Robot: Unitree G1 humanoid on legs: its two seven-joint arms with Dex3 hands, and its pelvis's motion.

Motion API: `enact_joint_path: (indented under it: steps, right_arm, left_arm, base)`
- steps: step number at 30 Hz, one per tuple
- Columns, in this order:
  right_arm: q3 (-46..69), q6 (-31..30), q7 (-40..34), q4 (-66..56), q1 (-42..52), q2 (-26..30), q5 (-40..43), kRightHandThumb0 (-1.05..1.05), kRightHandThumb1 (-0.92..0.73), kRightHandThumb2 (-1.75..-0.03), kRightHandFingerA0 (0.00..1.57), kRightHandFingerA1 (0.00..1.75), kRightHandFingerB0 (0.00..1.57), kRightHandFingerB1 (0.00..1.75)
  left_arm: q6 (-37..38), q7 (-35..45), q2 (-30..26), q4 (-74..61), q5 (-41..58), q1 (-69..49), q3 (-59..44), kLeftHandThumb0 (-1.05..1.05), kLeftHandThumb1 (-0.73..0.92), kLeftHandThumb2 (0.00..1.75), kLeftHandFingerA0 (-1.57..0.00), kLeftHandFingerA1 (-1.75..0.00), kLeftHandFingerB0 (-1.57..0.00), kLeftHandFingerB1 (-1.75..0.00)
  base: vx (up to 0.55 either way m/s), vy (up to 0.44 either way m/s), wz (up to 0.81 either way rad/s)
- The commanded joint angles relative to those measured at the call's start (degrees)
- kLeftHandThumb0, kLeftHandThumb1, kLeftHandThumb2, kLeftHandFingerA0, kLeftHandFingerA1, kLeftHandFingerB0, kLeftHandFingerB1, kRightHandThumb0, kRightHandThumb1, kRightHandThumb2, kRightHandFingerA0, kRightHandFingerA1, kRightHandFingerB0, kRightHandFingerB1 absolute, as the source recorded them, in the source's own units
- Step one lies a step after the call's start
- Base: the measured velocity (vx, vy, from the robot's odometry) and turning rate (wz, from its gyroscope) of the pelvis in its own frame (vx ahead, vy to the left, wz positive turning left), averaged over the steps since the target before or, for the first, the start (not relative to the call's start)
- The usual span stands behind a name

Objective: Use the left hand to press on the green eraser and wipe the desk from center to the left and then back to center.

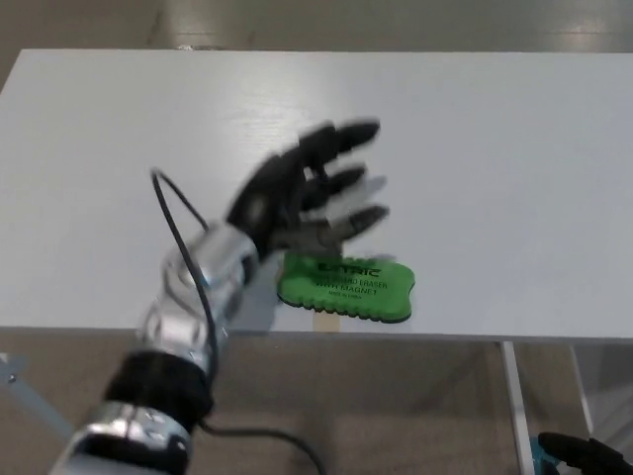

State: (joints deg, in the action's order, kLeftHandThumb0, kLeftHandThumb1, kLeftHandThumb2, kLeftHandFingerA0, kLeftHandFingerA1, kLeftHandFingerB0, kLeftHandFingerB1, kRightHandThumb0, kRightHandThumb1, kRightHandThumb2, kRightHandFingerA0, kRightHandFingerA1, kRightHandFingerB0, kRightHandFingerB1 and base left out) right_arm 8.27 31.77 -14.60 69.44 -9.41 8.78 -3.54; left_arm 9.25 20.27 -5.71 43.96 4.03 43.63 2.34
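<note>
The green eraser [345, 288] lies flat on the white counter [475, 148], low in the frame just right of centre and close to the near edge, its printed face up and nothing pressing on it. A strip of tan tape [327, 317] shows at its lower edge. My left robot hand [307, 193] hangs above and to the upper left of it, blurred, fingers spread and released, holding nothing; the lowest fingertips come near the eraser's top edge but appear clear of it. My right robot hand shows only partly, in the bottom right corner. With the eraser sitting by the centre mark and my palm off it, I judge the wipe either complete or interrupted; the counter itself gives no sign of which.
</note>
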Motion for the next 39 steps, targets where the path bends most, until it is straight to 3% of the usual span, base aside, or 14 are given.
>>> enact_joint_path:
  steps: [1, 7, 8, 12, 17, 18, 20, 23, 24, 25, 27, 33, 38, 39]
  right_arm:
    - [0.1, -0.4, -0.1, 0.2, 0.0, 0.2, 0.1, -0.46, -0.69, -0.61, 0.82, 0.55, 0.84, 0.5]
    - [0.1, -0.6, 0.0, 0.2, 0.1, 0.4, 0.1, -0.46, -0.69, -0.61, 0.82, 0.55, 0.83, 0.5]
    - [0.1, -0.1, 0.6, 0.3, 0.6, 0.4, 0.3, -0.45, -0.69, -0.61, 0.82, 0.55, 0.83, 0.5]
    - [-0.1, 0.1, 0.7, 0.6, 1.2, 0.4, 0.0, -0.45, -0.7, -0.61, 0.82, 0.56, 0.83, 0.5]
    - [-0.7, -0.2, 0.0, 0.8, 1.6, 0.7, -0.8, -0.46, -0.69, -0.62, 0.82, 0.53, 0.83, 0.48]
    - [-0.7, -0.4, -0.2, 0.8, 1.6, 0.6, -0.8, -0.45, -0.69, -0.62, 0.82, 0.53, 0.82, 0.48]
    - [-0.7, -0.5, -0.1, 0.7, 1.5, 0.5, -0.7, -0.45, -0.69, -0.62, 0.82, 0.53, 0.82, 0.48]
    - [-0.2, -0.6, 0.0, 0.9, 1.2, 0.2, -0.1, -0.45, -0.69, -0.61, 0.82, 0.52, 0.82, 0.48]
    - [-0.1, -0.7, 0.2, 0.9, 1.3, 0.3, 0.1, -0.45, -0.69, -0.62, 0.82, 0.51, 0.82, 0.48]
    - [0.0, -0.7, 0.3, 0.8, 1.4, 0.4, 0.2, -0.44, -0.69, -0.62, 0.82, 0.51, 0.82, 0.48]
    - [0.0, -0.7, 0.3, 0.8, 1.4, 0.5, 0.2, -0.44, -0.69, -0.62, 0.82, 0.51, 0.82, 0.48]
    - [-0.2, -0.8, 0.4, 1.6, 2.7, 0.3, 0.0, -0.45, -0.69, -0.61, 0.83, 0.55, 0.82, 0.48]
    - [-0.5, -0.1, -0.4, 2.1, 4.5, -0.1, -0.4, -0.45, -0.69, -0.61, 0.85, 0.63, 0.82, 0.49]
    - [-0.9, 0.2, -1.2, 2.2, 5.7, -0.3, -0.9, -0.45, -0.69, -0.62, 0.84, 0.53, 0.82, 0.48]
  left_arm:
    - [-10.2, 10.1, -4.7, -14.8, 6.0, 1.9, -1.2, -0.77, 0.47, 0.59, 0.0, -0.11, -0.05, -0.29]
    - [-16.0, 14.0, -10.2, -33.2, 12.3, -0.7, -3.8, -0.79, 0.47, 0.55, 0.0, -0.15, -0.07, -0.3]
    - [-15.6, 15.2, -11.9, -38.0, 14.4, -2.5, -5.1, -0.65, 0.37, 0.81, -0.01, -0.11, -0.02, -0.35]
    - [-16.2, 18.9, -15.8, -49.6, 20.7, -9.4, -8.5, -0.66, 0.41, 0.82, -0.1, -0.16, 0.0, -0.35]
    - [-20.0, 21.6, -19.7, -59.8, 27.9, -17.7, -12.3, -0.73, 0.43, 0.62, -0.12, -0.24, -0.09, -0.35]
    - [-21.5, 22.6, -21.0, -63.5, 31.4, -21.7, -14.1, -0.33, 0.23, 0.84, 0.0, -0.48, -0.03, -0.49]
    - [-22.7, 23.2, -21.9, -66.2, 33.9, -24.7, -15.4, -0.33, 0.23, 0.84, 0.0, -0.48, -0.03, -0.49]
    - [-25.4, 25.1, -24.3, -71.5, 39.9, -31.7, -18.4, -0.51, 0.46, 0.54, -0.21, -0.29, -0.2, -0.34]
    - [-27.5, 28.8, -26.0, -73.1, 44.6, -36.4, -20.6, -0.19, 0.28, 0.84, -0.12, -0.52, -0.14, -0.51]
    - [-30.8, 35.7, -28.8, -74.4, 51.1, -43.7, -23.6, -0.29, 0.42, 0.58, -0.28, -0.36, -0.33, -0.37]
    - [-31.9, 38.5, -29.9, -74.7, 53.2, -46.4, -24.6, -0.29, 0.42, 0.58, -0.28, -0.36, -0.33, -0.37]
    - [-31.4, 41.9, -28.8, -71.5, 49.1, -61.2, -25.1, -0.18, 0.47, 0.57, -0.4, -0.37, -0.46, -0.37]
    - [-21.4, 38.4, -23.9, -64.3, 37.2, -65.5, -20.3, -0.23, 0.47, 0.55, -0.58, -0.4, -0.59, -0.38]
    - [-13.5, 35.8, -22.3, -55.0, 27.6, -66.0, -17.9, -0.4, 0.4, 0.76, -0.6, -0.56, -0.51, -0.49]
  base:
    - [0.0, 0.0, 0.0]
    - [0.0, 0.0, 0.0]
    - [0.0, 0.0, 0.0]
    - [0.0, 0.0, 0.0]
    - [0.0, 0.0, 0.0]
    - [0.0, 0.0, 0.0]
    - [0.0, 0.0, 0.0]
    - [0.0, 0.0, 0.0]
    - [0.0, 0.0, 0.0]
    - [0.0, 0.0, 0.0]
    - [0.0, 0.0, 0.0]
    - [0.0, 0.0, 0.0]
    - [0.0, 0.0, 0.0]
    - [0.0, 0.0, 0.0]
